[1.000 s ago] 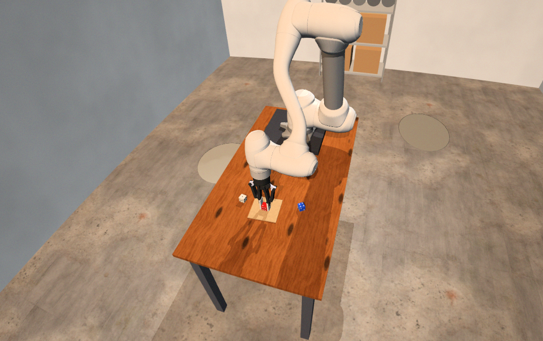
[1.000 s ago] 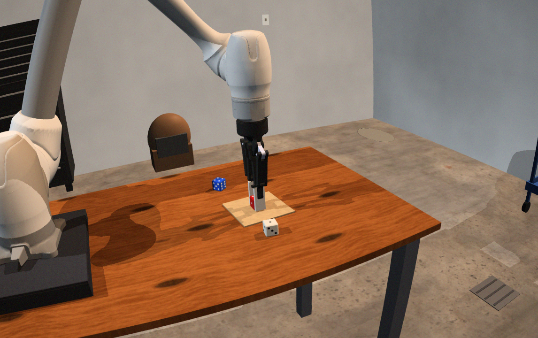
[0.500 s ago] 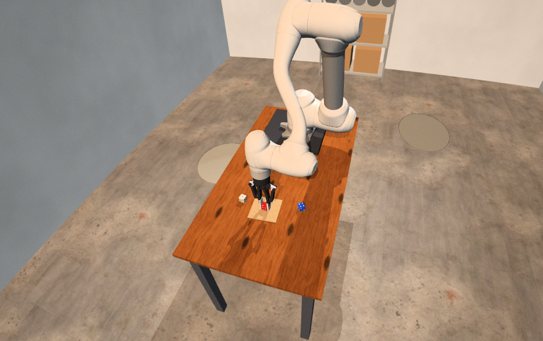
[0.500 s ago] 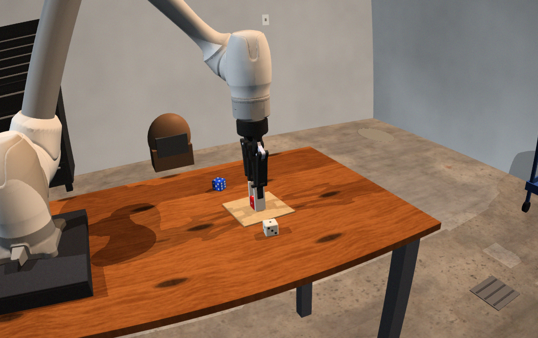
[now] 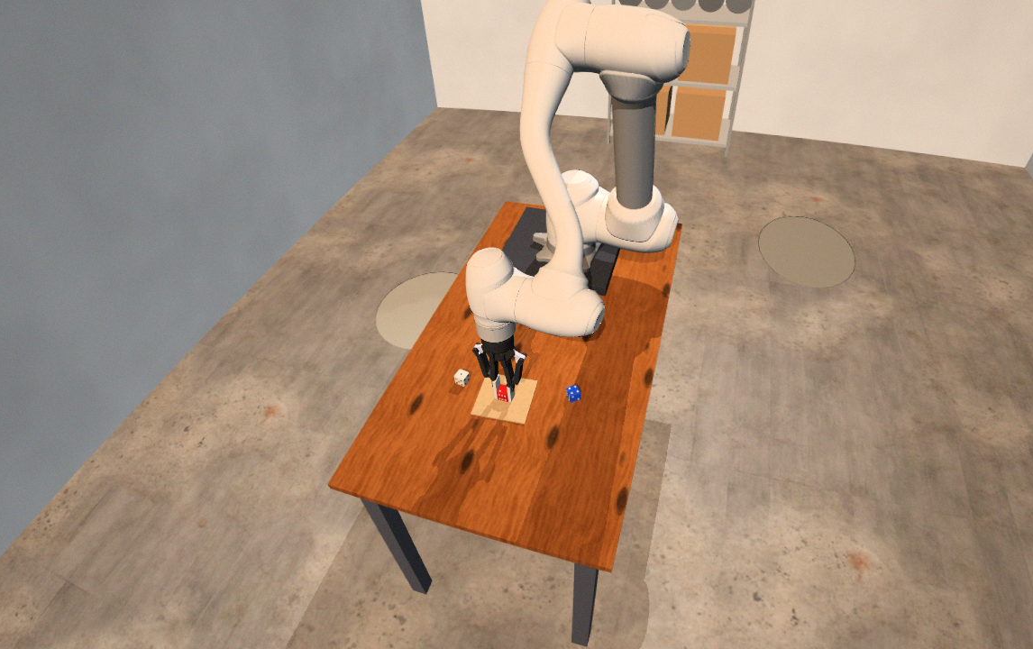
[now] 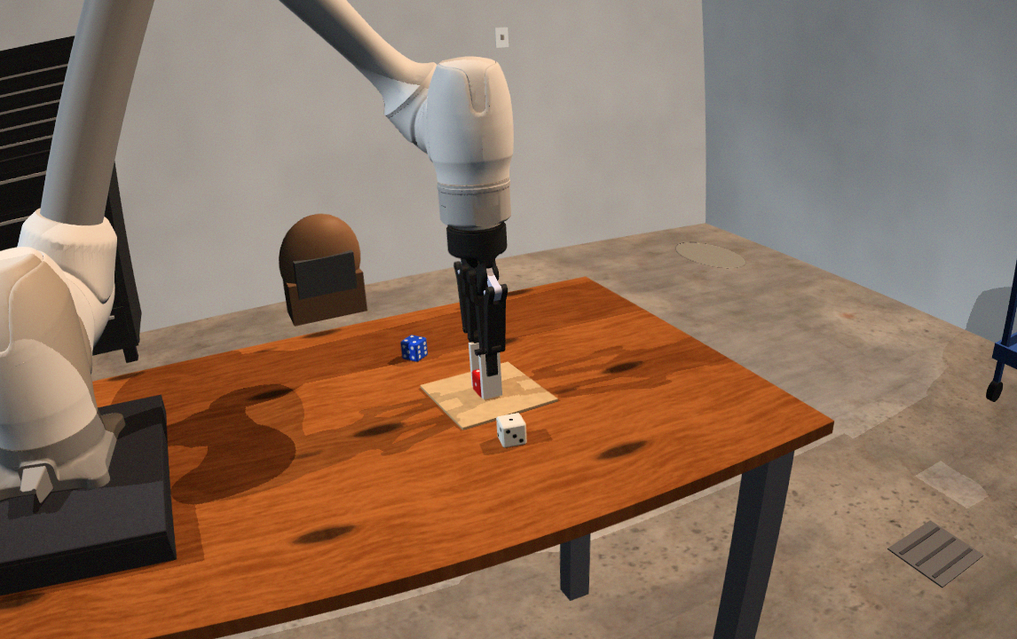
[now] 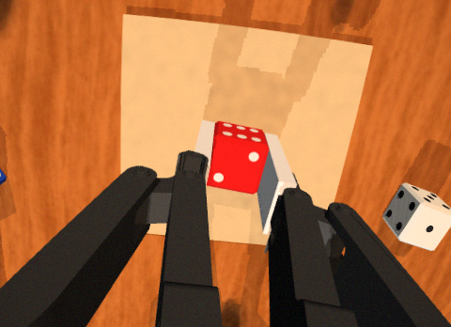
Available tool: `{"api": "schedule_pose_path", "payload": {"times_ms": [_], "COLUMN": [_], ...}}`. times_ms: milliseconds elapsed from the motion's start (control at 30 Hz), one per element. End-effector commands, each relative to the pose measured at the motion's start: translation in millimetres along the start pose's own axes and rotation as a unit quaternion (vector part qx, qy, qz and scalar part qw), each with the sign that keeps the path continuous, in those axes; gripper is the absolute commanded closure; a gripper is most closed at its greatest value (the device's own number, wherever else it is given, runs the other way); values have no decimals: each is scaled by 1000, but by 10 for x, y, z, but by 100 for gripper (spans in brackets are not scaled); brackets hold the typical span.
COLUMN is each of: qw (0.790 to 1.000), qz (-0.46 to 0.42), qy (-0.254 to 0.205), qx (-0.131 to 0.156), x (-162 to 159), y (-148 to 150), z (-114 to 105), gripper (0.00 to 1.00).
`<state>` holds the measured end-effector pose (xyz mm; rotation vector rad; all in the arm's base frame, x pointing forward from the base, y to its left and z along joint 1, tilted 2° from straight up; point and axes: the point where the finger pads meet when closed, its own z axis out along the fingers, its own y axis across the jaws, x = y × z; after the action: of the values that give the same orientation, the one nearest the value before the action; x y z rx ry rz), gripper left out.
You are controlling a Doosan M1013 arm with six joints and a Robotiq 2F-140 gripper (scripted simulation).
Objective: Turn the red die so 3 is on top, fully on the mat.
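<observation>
The red die [image 7: 239, 157] sits low over the middle of the tan mat [image 7: 244, 115], between my finger pads. My gripper [image 7: 235, 147] points straight down and is shut on the die from its left and right sides. The face turned to the wrist camera shows two pips, and the far face shows several. In the exterior view the die [image 6: 477, 382] is mostly hidden behind the white pad of the gripper [image 6: 485, 381], right at the mat [image 6: 488, 399]. I cannot tell whether the die touches the mat. In the top view the die [image 5: 500, 393] is over the mat [image 5: 505, 401].
A white die [image 7: 416, 216] lies on the wooden table just off the mat's right edge; it also shows in the exterior and top views [image 6: 511, 429] [image 5: 461, 376]. A blue die [image 6: 413, 347] [image 5: 573, 393] lies on the table further off the opposite side. The arm's black base [image 6: 51, 508] stands at the table's far end.
</observation>
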<state>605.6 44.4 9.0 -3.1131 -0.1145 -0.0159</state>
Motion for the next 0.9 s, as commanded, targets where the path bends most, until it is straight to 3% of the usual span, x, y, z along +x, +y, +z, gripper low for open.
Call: {"api": "schedule_pose_path", "payload": {"times_ms": [0, 333, 867], "qw": [1000, 1000, 1000], "qz": [0, 0, 0], "qy": [0, 0, 0], "qx": [0, 0, 0], "x": [0, 0, 0], "y": [0, 0, 0], "z": [-1, -1, -49], "gripper": [79, 72, 72]}}
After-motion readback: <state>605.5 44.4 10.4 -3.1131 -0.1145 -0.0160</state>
